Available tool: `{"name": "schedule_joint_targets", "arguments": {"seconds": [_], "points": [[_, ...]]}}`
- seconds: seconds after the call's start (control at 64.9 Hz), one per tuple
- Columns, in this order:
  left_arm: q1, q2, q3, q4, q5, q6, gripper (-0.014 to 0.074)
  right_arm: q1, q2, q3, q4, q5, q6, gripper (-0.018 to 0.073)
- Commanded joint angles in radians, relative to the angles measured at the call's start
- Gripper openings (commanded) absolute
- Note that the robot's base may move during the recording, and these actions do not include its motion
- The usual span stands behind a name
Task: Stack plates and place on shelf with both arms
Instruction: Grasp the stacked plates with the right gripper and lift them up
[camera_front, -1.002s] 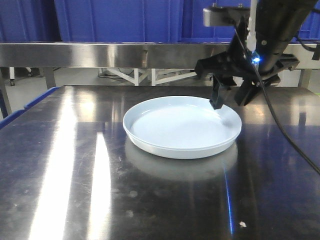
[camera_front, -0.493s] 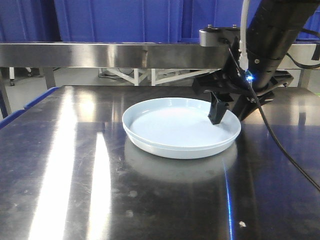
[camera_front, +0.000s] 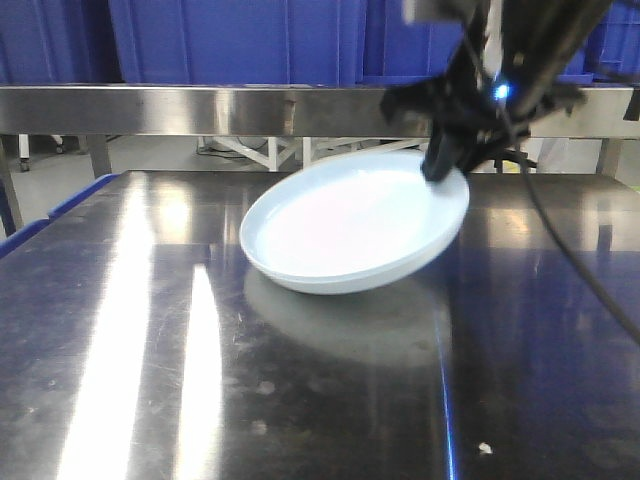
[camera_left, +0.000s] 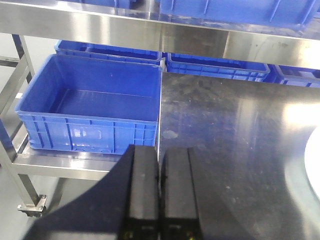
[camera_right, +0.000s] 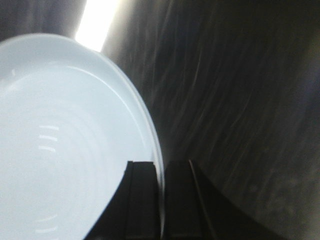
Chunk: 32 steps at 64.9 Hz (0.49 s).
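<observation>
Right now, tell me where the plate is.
Front view, centre-right: the plate is tilted over the steel table, its right rim raised and pinched in the jaws of the right gripper.

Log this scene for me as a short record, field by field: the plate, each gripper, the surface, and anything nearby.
object: plate, pale bluish-white, shallow
plate pose: tilted, far right rim higher than near left edge
right arm: right gripper shut on the plate's rim, one finger inside the rim and one outside
left arm: left gripper shut, holding nothing, above the table's edge
surface: steel table, shiny with glare streaks
nearby: blue crate, empty, on a lower shelf beside the table
</observation>
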<state>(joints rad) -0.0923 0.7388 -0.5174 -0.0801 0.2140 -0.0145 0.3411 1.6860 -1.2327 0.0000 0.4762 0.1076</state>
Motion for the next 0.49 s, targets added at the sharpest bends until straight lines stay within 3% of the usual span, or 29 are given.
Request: {"name": "schedule_joint_targets", "arguments": {"seconds": [0.0, 0.216, 0.478], "points": [[0.003, -0.005, -0.029, -0.001, -0.083, -0.009, 0.0099, -0.006, -0.114, -0.041, -0.025, -0.087, -0.009, 0.0050], [0.003, -0.005, -0.029, -0.001, -0.083, -0.009, 0.0099, -0.026, -0.263, -0.023, -0.066, -0.064, -0.009, 0.0050], [0.003, -0.005, -0.029, -0.001, -0.083, -0.009, 0.0099, -0.133, -0.506, 0.120, -0.066, -0.073, -0.009, 0.0050]]}}
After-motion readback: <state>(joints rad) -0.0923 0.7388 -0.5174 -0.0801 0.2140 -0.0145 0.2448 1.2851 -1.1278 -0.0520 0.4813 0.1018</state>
